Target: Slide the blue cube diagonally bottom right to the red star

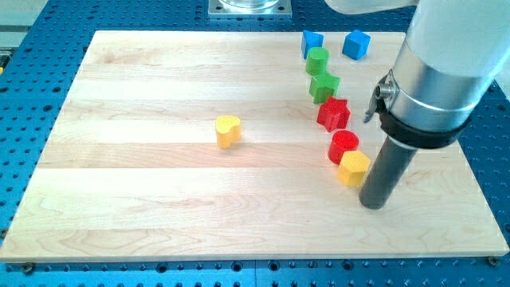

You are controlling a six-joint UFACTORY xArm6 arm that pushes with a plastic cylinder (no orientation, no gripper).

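a: the wooden board (159, 183), pale with smooth grain, sits on a blue perforated bench (24, 80). my tip (372, 205) rests at 4 o'clock of the yellow block (353, 168), just beside it

b: fingers?

a: none, only a dark round rod, so nothing to open or close

b: and the blue cube?

a: two blue blocks at the board's 1 o'clock: the blue cube (357, 44) and a second blue (311, 41) near it. the red star (333, 113) lies at the cube's 7 o'clock, well apart

b: the rest?

a: green cylinder (318, 60), green star (323, 86) and red cylinder (344, 146) run in a curved line; a yellow heart (228, 131) sits alone. all look like glossy plastic. i judge the tip must travel to the cube's far side first

My tip (372, 203) beside yellow block (353, 168)
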